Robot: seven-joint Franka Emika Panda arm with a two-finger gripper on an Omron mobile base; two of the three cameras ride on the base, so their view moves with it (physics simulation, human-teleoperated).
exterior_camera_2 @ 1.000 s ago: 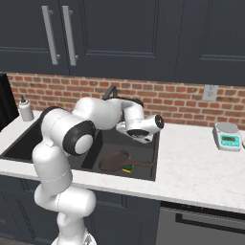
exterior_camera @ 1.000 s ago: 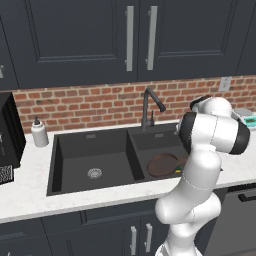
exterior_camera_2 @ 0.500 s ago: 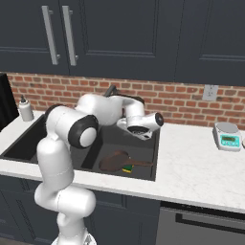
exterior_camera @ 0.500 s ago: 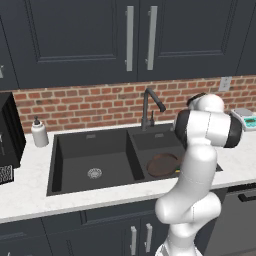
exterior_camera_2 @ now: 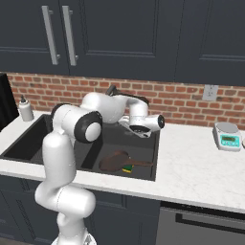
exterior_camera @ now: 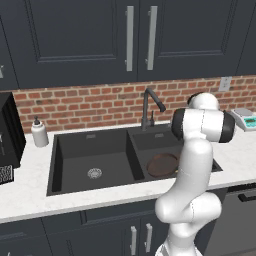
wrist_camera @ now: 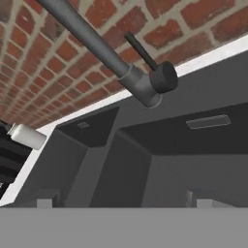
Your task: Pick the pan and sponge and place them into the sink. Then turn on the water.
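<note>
The dark brown pan (exterior_camera: 161,164) lies in the right basin of the black sink (exterior_camera: 90,150). From the right base view the pan (exterior_camera_2: 114,161) has the green and yellow sponge (exterior_camera_2: 127,168) beside its handle, on the floor of the sink (exterior_camera_2: 139,147). My gripper (exterior_camera_2: 137,128) hovers over that basin near the back wall, open and holding nothing. In the hand view the gripper (wrist_camera: 123,203) points at the dark faucet (wrist_camera: 145,85), whose thin lever (wrist_camera: 139,50) sticks up against the bricks. No water is in view at the faucet (exterior_camera: 150,107).
A white soap dispenser (exterior_camera: 39,133) stands on the counter left of the sink, next to a black appliance (exterior_camera: 7,135). A small scale (exterior_camera_2: 228,137) sits on the white counter at the right. A brick wall and dark cabinets rise behind.
The arm has shifted slightly and the hand has risen a little toward the faucet. The gripper stays open. Pan and sponge have not moved.
</note>
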